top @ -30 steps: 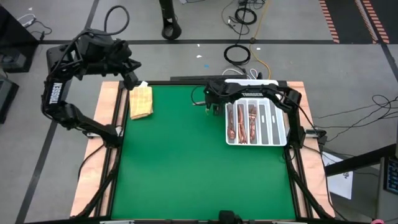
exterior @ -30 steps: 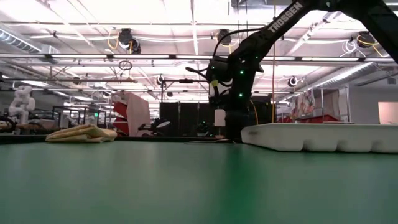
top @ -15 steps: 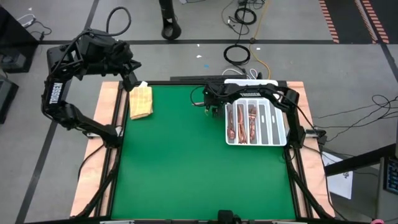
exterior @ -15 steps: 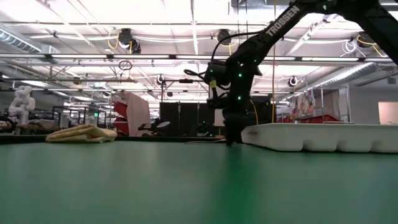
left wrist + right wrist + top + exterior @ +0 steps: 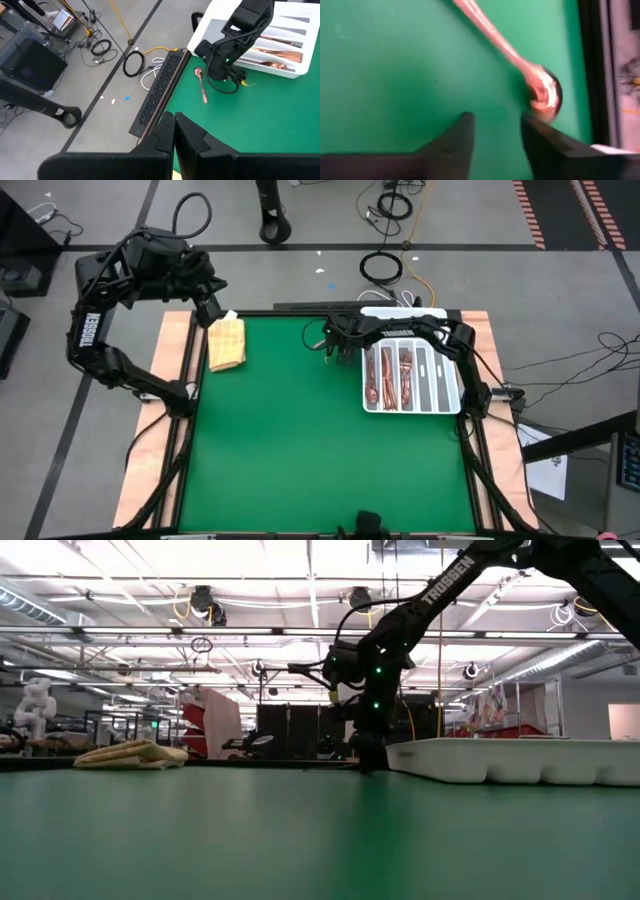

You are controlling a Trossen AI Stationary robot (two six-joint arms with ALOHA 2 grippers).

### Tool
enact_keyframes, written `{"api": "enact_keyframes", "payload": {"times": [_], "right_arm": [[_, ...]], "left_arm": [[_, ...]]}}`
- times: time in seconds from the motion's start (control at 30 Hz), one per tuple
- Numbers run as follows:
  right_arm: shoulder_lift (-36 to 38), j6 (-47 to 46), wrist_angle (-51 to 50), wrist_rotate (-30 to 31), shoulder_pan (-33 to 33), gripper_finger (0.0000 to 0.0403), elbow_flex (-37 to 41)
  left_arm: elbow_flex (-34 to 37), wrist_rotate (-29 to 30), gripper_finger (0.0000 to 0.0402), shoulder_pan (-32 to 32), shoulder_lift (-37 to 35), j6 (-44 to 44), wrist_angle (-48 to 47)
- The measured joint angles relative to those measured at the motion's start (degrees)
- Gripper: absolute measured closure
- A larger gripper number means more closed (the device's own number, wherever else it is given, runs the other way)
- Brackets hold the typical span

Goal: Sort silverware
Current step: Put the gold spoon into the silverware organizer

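Note:
A copper spoon point(image 5: 512, 52) lies flat on the green table near its far edge, left of the white divided tray point(image 5: 446, 402); it also shows in the left wrist view point(image 5: 202, 89). My right gripper point(image 5: 495, 131) is open and hovers low just short of the spoon's bowl point(image 5: 545, 94), fingers pointing down, touching nothing. In the high view my right gripper point(image 5: 332, 345) stands off the tray's far left corner. Several copper pieces point(image 5: 388, 375) lie in the tray's left compartments. My left gripper point(image 5: 174, 131) is shut, raised by the tan cloth point(image 5: 226, 343).
The tan woven cloth point(image 5: 132, 754) lies folded at the table's far left corner. The tray point(image 5: 520, 760) sits at the far right; its right compartments look dark and hold no copper. The black table frame point(image 5: 160, 95) runs close behind the spoon. Cables lie on the floor beyond.
My right gripper has moved a little toward the table's left and far edge, away from the tray's corner and toward the spoon, staying low over the table. The left arm has kept still.

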State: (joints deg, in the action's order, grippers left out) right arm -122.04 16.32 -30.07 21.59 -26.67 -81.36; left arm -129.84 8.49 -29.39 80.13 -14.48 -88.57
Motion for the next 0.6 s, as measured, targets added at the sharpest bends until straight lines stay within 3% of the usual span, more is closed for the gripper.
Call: {"api": "enact_keyframes", "payload": {"times": [0.2,0.4,0.6], "right_arm": [[-0.09,-3.66,-2.56,-1.32,0.88,0.0387,0.0],[1.07,-5.87,-3.94,-0.81,2.48,0.0402,0.21],[8.77,-6.53,-11.21,-8.43,2.76,0.0403,-4.73]], "left_arm": [[0.0,-0.02,0.0388,0.0,-0.02,-1.44,0.08],[0.0,-0.02,0.0388,0.0,-0.02,-1.47,-0.08],[0.24,0.8,0.0388,-1.33,0.03,1.34,1.57]]}}
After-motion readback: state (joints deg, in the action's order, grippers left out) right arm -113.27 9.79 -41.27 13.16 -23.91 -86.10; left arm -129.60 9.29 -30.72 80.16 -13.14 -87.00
